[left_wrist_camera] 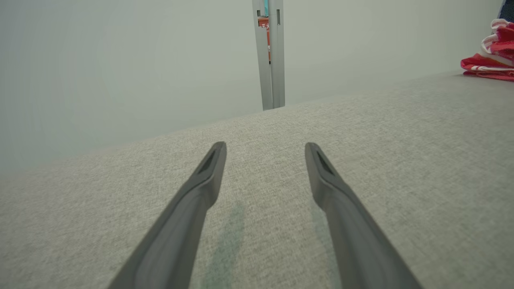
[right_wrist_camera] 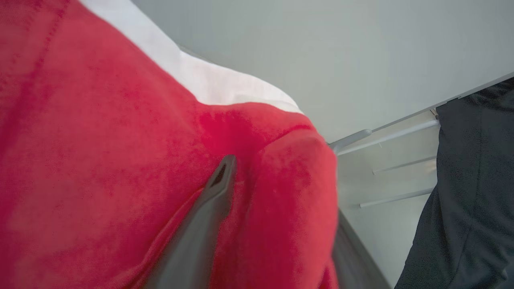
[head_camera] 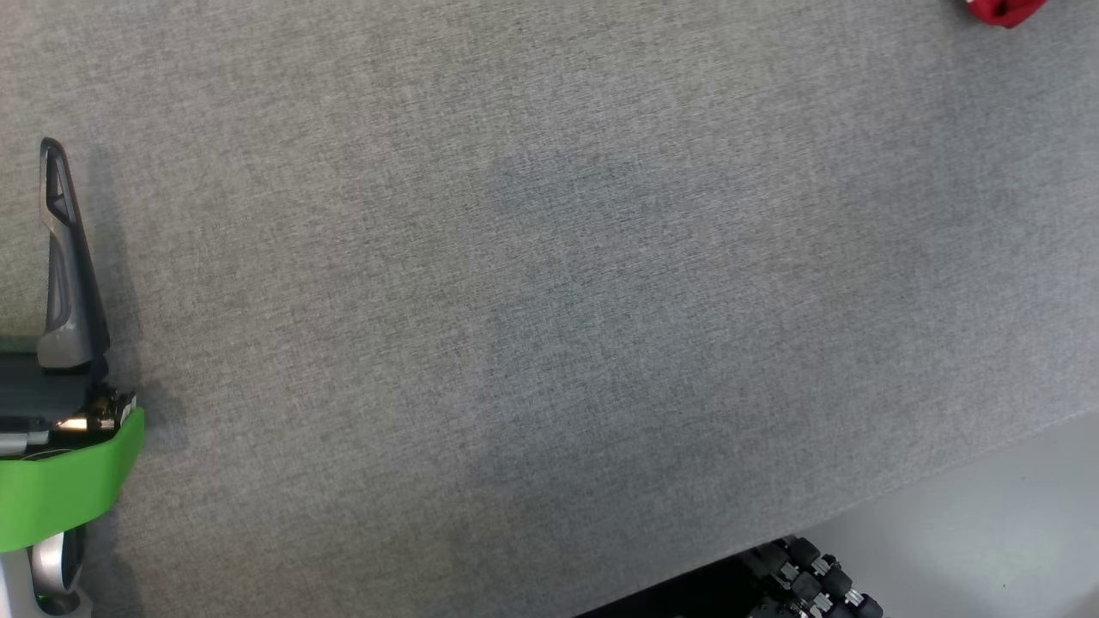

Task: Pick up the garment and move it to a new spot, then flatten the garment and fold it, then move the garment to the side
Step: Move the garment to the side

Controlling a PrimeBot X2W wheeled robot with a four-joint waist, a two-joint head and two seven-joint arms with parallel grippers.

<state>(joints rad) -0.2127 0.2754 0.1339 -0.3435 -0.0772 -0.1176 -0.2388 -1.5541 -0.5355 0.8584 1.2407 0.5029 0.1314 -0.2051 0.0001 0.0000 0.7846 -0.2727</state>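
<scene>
The grey cloth-covered surface [head_camera: 549, 300] stretches wide in front of the robot. The garment [right_wrist_camera: 100, 160] sits bunched toward its far right, red with white bands. It looks like soft, light, slightly fuzzy cloth that will probably sag and drag rather than slide, so it seems best taken by a thick fold or a hem, pinched deep. The left fingers [left_wrist_camera: 200, 192] hover spread wide over the surface, holding nothing, well apart from the garment. A red fold lies across the right fingers [right_wrist_camera: 209, 208]; whether they pinch it I cannot tell.
</scene>
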